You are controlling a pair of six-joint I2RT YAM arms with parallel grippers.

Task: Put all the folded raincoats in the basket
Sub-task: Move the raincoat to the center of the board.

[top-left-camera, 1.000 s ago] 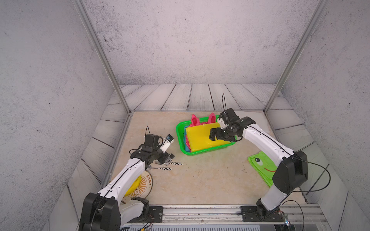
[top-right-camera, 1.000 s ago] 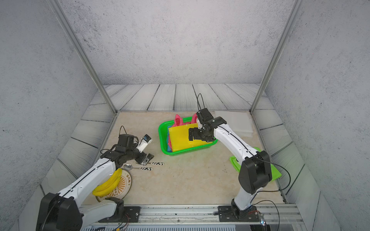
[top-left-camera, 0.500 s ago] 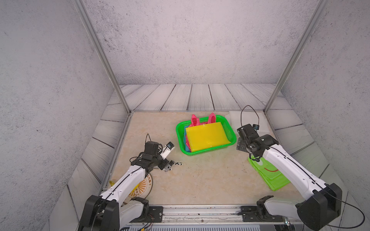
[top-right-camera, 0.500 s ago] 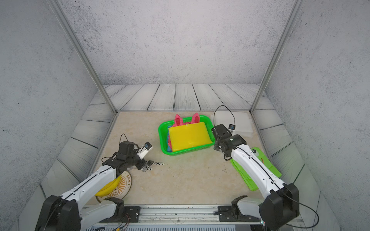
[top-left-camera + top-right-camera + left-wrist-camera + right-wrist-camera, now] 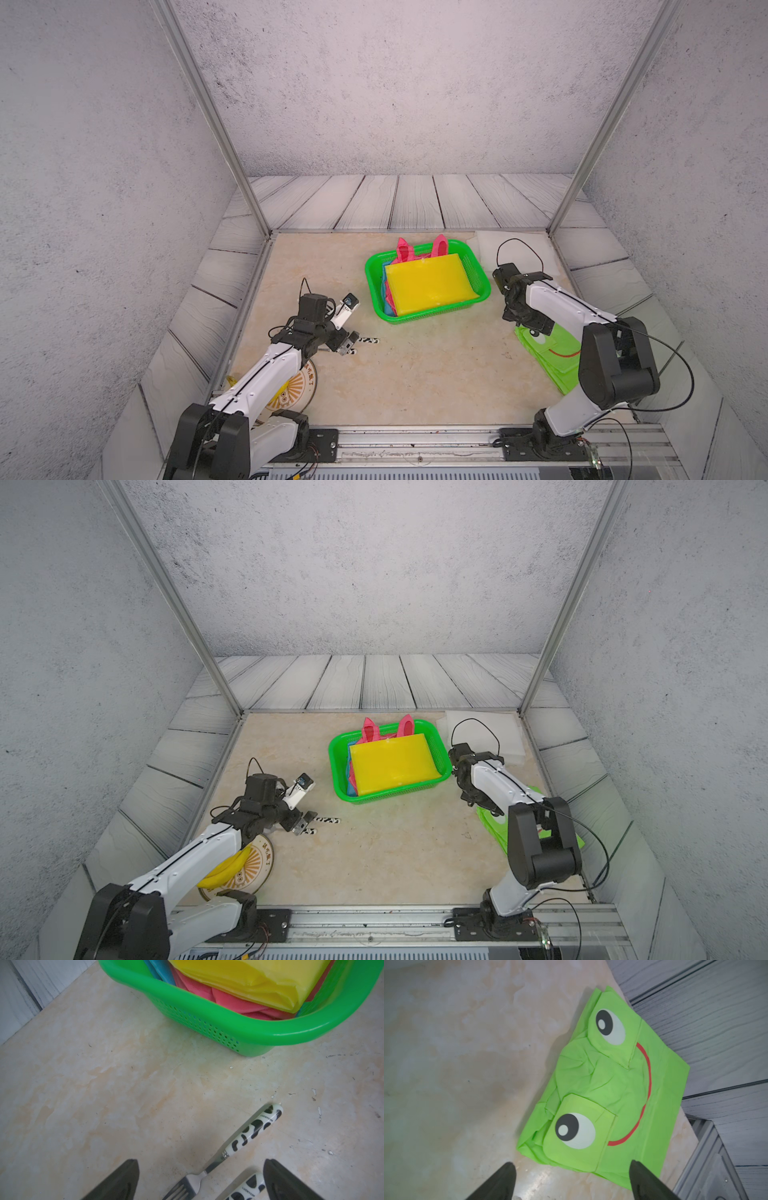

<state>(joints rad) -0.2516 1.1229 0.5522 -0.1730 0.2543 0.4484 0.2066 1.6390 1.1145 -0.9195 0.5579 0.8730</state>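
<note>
While the cow-patterned ceramic handle of a steel fork (image 5: 252,1130) is showing small lettering that looks like "LUCKYCOW", a second cow-patterned handle (image 5: 248,1187) beside it is carrying the same word. The left gripper (image 5: 199,1165) is hovering over both, its jaws standing wide apart and gripping nothing. The right gripper (image 5: 571,1164) is hanging with jaws spread wide over an edge of the lime-green frog-faced folded raincoat (image 5: 608,1084). That raincoat is lying on the beige tabletop (image 5: 415,374), outside the shallow bright green perforated plastic basket (image 5: 428,318); whether a jaw is touching the fabric I cannot tell. A yellow folded raincoat (image 5: 428,282) is lying in the basket atop pink and blue ones.
</note>
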